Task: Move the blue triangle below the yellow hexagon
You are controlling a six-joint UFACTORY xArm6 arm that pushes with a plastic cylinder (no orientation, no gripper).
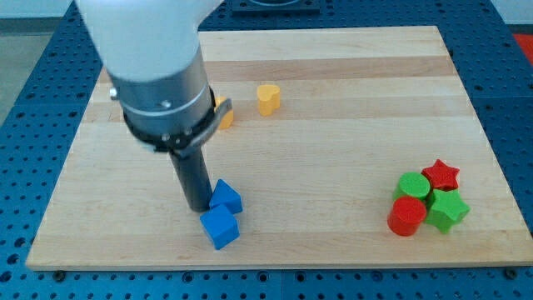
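A: Tip (pixel 198 207) is seen at the view's lower left, touching the left side of the blue triangle (pixel 226 197). A blue cube (pixel 220 227) sits just below the triangle, touching it or nearly.

B: Gripper state?

A: None fitted, only the rod; nothing spread or pinched. Target is the yellow hexagon (pixel 268 98), near the view's top, well apart from the triangle. The block taken for the hexagon is half hidden behind the arm body, so its shape cannot be told from what shows; a second yellow block, to its right, is a heart.

B: Risks?

A: Cube could be dragged along if the push is angled downward. Contact off-centre would spin the triangle off the tip. An overshoot upward would knock the hexagon. The red and green cluster (pixel 426 200) on the worktop (pixel 350 167) at right is judged out of the path.
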